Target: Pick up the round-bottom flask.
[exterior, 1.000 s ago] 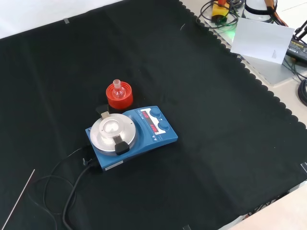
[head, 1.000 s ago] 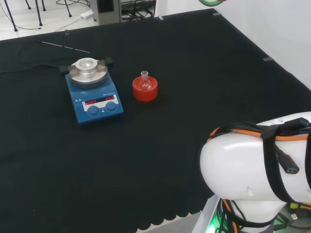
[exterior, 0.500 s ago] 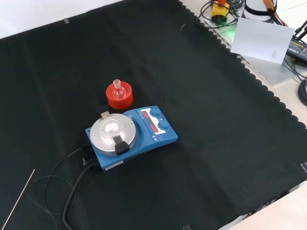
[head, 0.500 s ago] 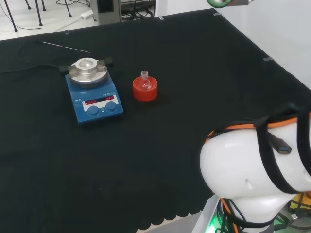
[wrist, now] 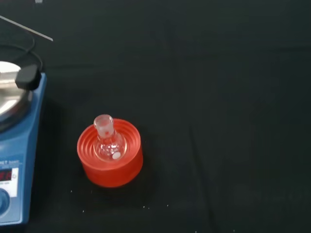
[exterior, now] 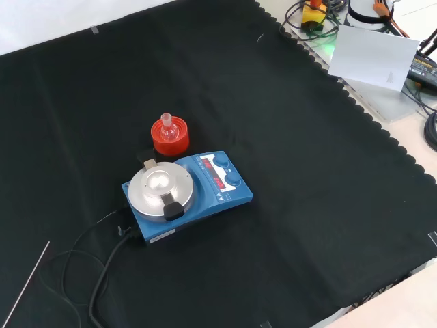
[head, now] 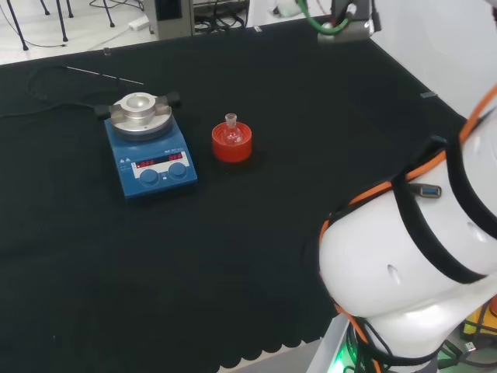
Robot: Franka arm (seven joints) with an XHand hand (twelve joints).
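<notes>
A small clear round-bottom flask (head: pixel 231 132) stands upright, neck up, in a red ribbed ring stand (head: pixel 231 148) near the middle of the black cloth. In the front view the flask (exterior: pixel 167 127) and its stand (exterior: pixel 169 141) sit just behind the blue stirrer plate. The wrist view looks down on the flask (wrist: pixel 108 141) in its stand (wrist: pixel 111 167) from well above, with a small white speck in the bulb. Nothing touches the flask. A grey piece with a green cable (head: pixel 342 22) at the arm's end hangs by the head view's top edge, far right of the flask.
A blue stirrer plate (head: pixel 152 158) with a round metal top stands left of the flask in the head view, its black cable (exterior: pixel 95 273) trailing off. A thin rod (head: pixel 105 75) lies farther back. The arm's big white link (head: pixel 411 264) stands at lower right.
The arm's white link has swung upward in the head view and the grey piece with the green cable has come down into view. Flask, stand and stirrer plate have not moved.
</notes>
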